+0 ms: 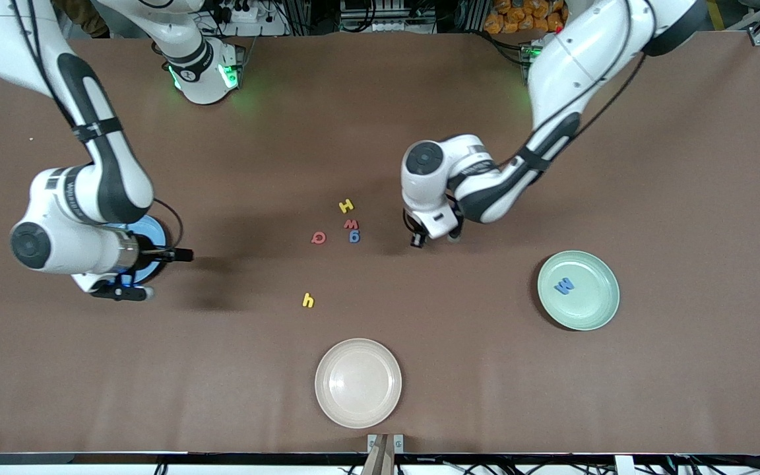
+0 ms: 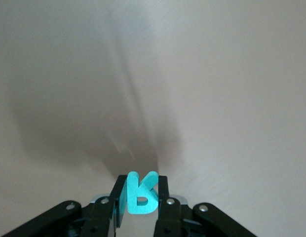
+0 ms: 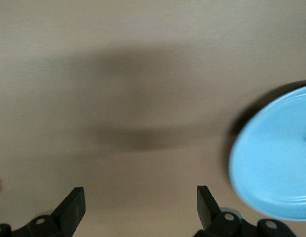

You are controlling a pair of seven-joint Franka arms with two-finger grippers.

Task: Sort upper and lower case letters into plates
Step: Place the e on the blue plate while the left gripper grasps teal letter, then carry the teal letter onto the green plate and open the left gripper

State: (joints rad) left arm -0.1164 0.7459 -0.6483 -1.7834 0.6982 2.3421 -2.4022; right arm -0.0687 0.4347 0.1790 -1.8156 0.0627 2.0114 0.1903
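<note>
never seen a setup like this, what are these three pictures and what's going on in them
Two white robot arms work at a brown table. The big picture looks down from a high camera facing them; the other two come from cameras on each arm's wrist.

The left gripper is low over the table, shut on a small teal foam letter, seen between its fingers in the left wrist view. The right gripper is open and empty, beside the round blue plate, which its arm mostly hides from above.

Loose on the table lie a yellow H, a red w, a blue letter touching it, a red Q and, nearer the front camera, a yellow h. The pale green plate holds one blue letter. The cream-white plate, nearest the camera, is empty.
</note>
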